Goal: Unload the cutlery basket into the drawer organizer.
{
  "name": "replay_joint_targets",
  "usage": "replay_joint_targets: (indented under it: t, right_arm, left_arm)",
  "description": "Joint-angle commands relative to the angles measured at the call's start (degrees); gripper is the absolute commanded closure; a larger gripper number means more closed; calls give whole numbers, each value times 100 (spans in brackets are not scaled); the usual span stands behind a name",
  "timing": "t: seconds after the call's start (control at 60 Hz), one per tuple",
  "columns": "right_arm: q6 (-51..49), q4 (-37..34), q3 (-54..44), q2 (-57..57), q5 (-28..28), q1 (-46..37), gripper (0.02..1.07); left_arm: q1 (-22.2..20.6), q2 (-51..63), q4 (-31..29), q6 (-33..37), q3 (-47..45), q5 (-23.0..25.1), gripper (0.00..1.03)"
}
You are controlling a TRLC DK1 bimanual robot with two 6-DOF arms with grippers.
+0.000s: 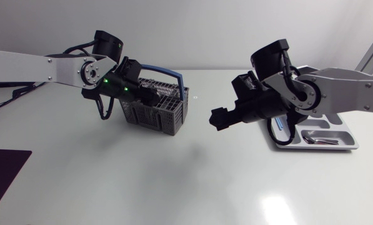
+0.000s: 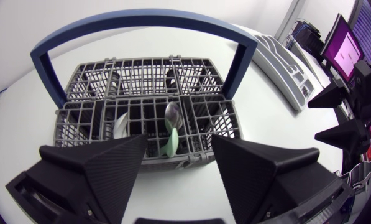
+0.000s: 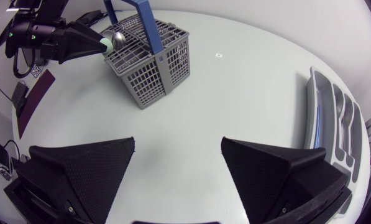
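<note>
now: next piece out, straight up

head view: my left gripper sits over the grey cutlery basket w/ blue handle, left of mid table; right gripper hangs near the middle; drawer organizer at far right.

left wrist: fingers wide apart, gripping nothing. a green piece nearest me and a steel spoon beyond are between them in a near compartment. i'd centre on the green piece, close gently, lift clear of the mesh.

right wrist: right fingers wide open, empty.
</note>
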Motion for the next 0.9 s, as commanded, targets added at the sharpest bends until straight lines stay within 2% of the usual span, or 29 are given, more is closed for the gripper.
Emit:
replay_joint_targets:
  t: [0.0,0.05,0.25,0.383,0.517,0.667,0.833,0.883]
  right_arm:
    - [81,102,158,147,49,77,7]
    - [81,102,176,165,76,113,7]
    - [81,120,176,226,111,157,7]
    - [81,172,150,261,102,157,7]
    - [81,181,132,279,102,174,7]
    - [81,181,97,288,128,192,7]
    - [81,199,62,305,181,218,7]
    - [81,199,44,297,199,227,7]
  left_arm:
    - [-41,24,110,-89,-123,-26,44]
    - [-41,42,145,-89,-114,-35,44]
    - [-50,209,180,-89,-70,-35,61]
    - [-67,288,180,-71,-70,-62,62]
    - [-67,349,189,-80,-44,-123,75]
    - [-67,376,216,-80,-70,-158,80]
    - [-67,349,339,-89,-132,-185,99]
    - [-67,349,339,-89,-132,-185,99]
